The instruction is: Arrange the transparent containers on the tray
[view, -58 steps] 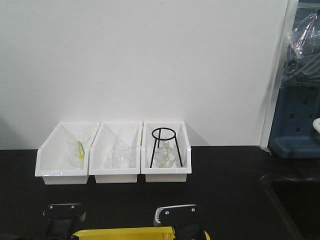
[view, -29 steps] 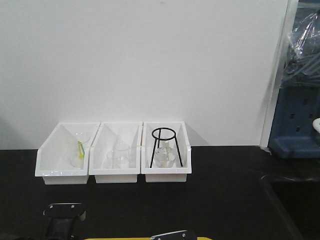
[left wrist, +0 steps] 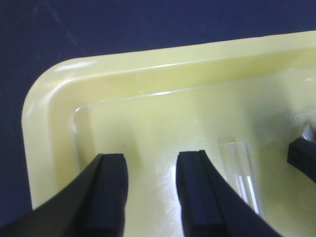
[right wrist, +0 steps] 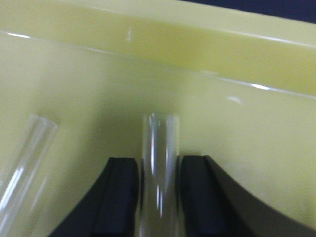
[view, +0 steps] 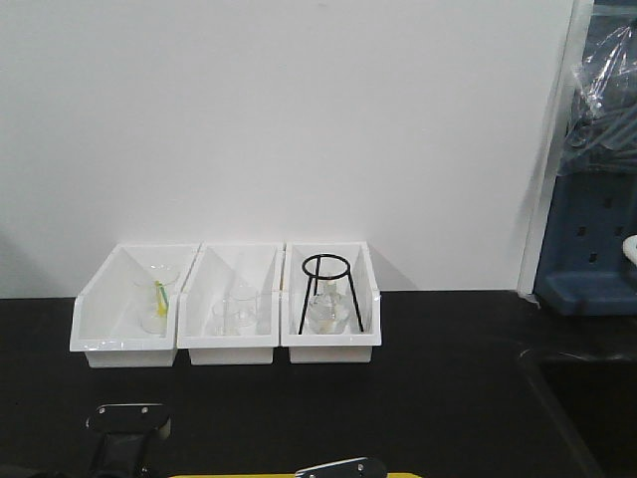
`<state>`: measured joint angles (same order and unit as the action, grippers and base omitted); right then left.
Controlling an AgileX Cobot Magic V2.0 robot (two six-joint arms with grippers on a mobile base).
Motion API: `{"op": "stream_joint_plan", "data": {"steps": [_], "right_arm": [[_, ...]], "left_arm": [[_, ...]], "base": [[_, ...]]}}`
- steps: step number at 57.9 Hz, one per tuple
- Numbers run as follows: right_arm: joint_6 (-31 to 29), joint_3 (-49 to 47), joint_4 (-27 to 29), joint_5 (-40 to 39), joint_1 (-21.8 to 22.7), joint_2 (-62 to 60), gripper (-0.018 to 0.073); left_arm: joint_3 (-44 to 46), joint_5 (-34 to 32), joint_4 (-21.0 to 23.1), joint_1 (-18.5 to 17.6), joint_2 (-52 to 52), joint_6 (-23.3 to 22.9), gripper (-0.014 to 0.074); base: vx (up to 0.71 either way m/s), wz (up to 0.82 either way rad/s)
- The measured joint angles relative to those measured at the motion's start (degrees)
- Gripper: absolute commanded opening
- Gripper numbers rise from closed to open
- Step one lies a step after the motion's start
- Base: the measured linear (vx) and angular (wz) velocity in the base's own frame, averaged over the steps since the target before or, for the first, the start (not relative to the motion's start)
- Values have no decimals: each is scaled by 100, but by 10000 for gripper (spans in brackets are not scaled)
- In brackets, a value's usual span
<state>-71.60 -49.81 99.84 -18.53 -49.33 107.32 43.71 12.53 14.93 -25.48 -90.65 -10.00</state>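
Note:
The yellow tray (left wrist: pixel 54 113) fills both wrist views; in the front view only a thin sliver of the tray (view: pixel 398 475) shows at the bottom edge. My right gripper (right wrist: pixel 159 168) is shut on a clear test tube (right wrist: pixel 160 133), held low over the tray floor with its rim pointing toward the tray's far wall. A second test tube (right wrist: pixel 27 163) lies on the tray to its left. My left gripper (left wrist: pixel 151 163) stands open over the tray's corner, nothing between its fingers. Just right of it lies a test tube (left wrist: pixel 239 170).
Three white open-front bins (view: pixel 227 344) stand in a row against the back wall on the black table, holding beakers, flasks and a black wire tripod (view: pixel 326 289). A blue cabinet (view: pixel 592 239) is at the right. The right gripper's black fingertip (left wrist: pixel 302 158) shows in the left wrist view.
In the front view my right gripper has dropped from well in sight to the frame's bottom edge. The yellow tray's visible strip has shrunk. The left gripper has stayed put.

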Motion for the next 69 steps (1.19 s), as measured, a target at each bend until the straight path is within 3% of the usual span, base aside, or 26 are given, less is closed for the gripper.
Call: {"op": "stream_joint_plan", "data": {"steps": [10,25,37,52,69], "right_arm": [[0,-132,19,-91,0,45,542],[-79,-180,19,-111,0,-168,543],[-700,-180,19,-129,0,-1053,543],[-1277,-180,19,-185,0,-2602,543],[-1927,-180,19,-690,0,-4727,488]], "left_arm": [[0,-6,0,0,0,0,377],[0,-11,0,0,8,0,377],[0,-100,-48,0,351,0,377],[0,-291,-707,0,1386,0,377],[0,-299,-1434,0,3613,0,325]], "base": [[0,0],[0,0],[0,0],[0,0],[0,0]]}}
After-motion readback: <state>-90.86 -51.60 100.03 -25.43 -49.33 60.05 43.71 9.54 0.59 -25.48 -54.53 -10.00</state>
